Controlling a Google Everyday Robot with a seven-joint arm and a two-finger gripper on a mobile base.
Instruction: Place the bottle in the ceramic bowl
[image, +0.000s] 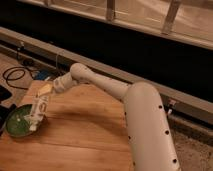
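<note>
The ceramic bowl (19, 122), round with a dark green rim and a lighter green inside, sits at the left edge of the wooden table (85, 135). The bottle (38, 113), small and white, is at my gripper's tip over the bowl's right side. My gripper (46, 93) is at the end of the white arm (100, 85), just above and right of the bowl, shut on the bottle. Whether the bottle touches the bowl's inside I cannot tell.
A black cable (15, 76) coils on the floor behind the table's left corner, next to a blue object (43, 75). A long metal rail (125, 75) and a dark wall run behind the table. My white body (150, 135) stands at the table's right side.
</note>
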